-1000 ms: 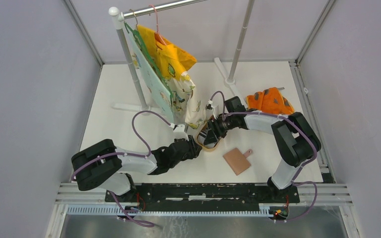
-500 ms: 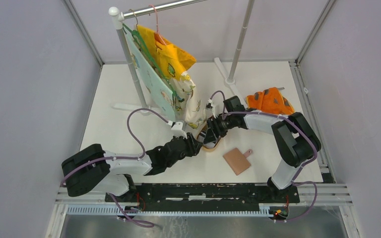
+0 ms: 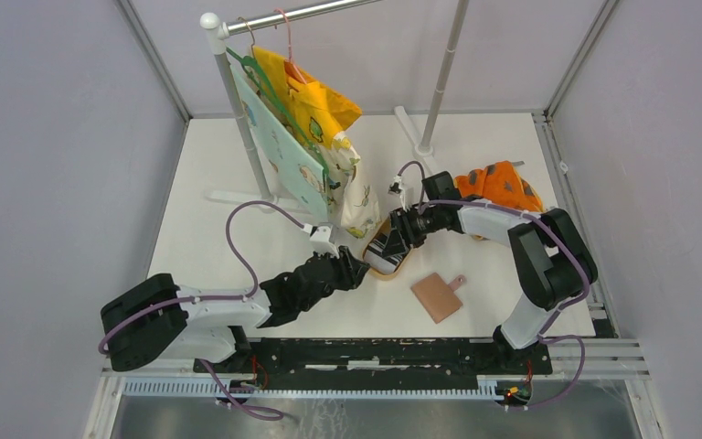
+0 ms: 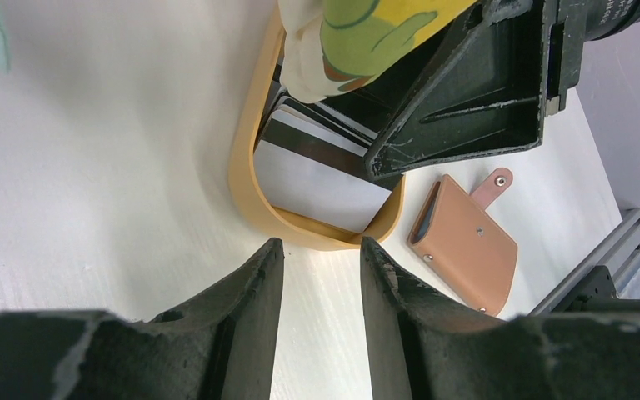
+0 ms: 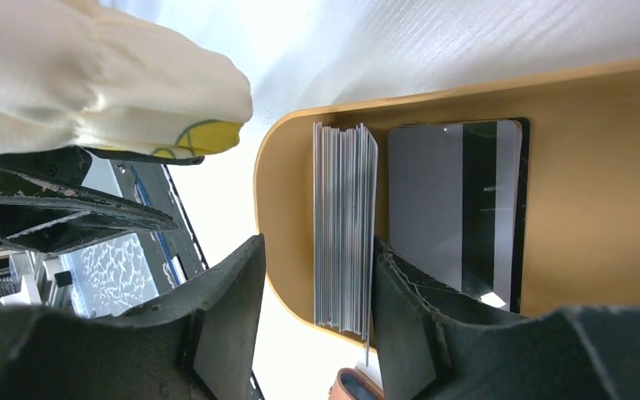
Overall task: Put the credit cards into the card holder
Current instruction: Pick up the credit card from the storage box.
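The credit cards (image 5: 344, 225) stand on edge as a thick stack inside a tan oval dish (image 5: 600, 167). One grey card with a dark stripe (image 5: 454, 208) lies flat beside them. My right gripper (image 5: 315, 250) is open and straddles the stack. One finger touches it and the other stands apart. The card holder (image 3: 437, 295) lies shut on the table, just right of the dish (image 3: 393, 267). My left gripper (image 4: 321, 246) is open and empty, just short of the dish rim (image 4: 246, 158). The card holder (image 4: 464, 244) also shows in the left wrist view.
A clothes rack (image 3: 238, 110) with hanging garments (image 3: 315, 137) stands behind the dish, and a cloth hem (image 5: 92, 75) droops close over my right gripper (image 3: 386, 249). An orange patterned cloth (image 3: 498, 187) lies at the back right. My left gripper (image 3: 358, 267) sits left of the dish.
The right gripper's jaws have narrowed around the card stack and its wrist has shifted slightly right. The left arm has moved, with its gripper rising a little but staying by the dish.
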Tool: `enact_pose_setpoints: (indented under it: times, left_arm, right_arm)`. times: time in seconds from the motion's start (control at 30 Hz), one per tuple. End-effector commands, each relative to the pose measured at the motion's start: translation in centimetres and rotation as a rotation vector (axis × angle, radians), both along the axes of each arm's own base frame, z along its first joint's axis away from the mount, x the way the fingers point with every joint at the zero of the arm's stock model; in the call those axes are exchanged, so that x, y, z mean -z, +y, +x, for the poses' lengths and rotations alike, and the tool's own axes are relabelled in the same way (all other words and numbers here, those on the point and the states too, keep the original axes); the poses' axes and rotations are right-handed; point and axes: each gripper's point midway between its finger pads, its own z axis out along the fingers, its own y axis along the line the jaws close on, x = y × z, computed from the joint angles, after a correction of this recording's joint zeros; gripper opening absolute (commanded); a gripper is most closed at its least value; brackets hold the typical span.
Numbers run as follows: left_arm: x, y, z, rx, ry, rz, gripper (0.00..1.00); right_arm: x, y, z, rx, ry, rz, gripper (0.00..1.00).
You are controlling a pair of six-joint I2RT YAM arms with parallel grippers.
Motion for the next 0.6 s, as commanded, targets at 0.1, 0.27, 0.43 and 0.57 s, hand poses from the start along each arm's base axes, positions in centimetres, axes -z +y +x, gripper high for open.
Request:
enact_pose_setpoints:
  times: [0.1,0.27,0.43,0.57]
  left_arm:
    - [-1.1,0.5,0.5,-0.005,-0.058,0.002,0.46]
    - [-1.1,0.6,0.4,-0.002,-0.059,0.0,0.46]
    - [-1.1,0.6,0.3,0.001,-0.059,-0.003,0.46]
    - [-1.0,0.6,0.2,0.006,-0.057,-0.008,0.46]
  right_arm:
    - [-2.8,0.2,1.6,0.0,-0.072,0.07,0.52]
    - [-2.1,-0.4,2.1,0.021,-0.067,0.048,0.48]
    - [-1.3,-1.2,2.9,0.046,-0.065,0.027,0.43]
    - [-1.0,-1.7,3.4,0.068,-0.071,0.013,0.38]
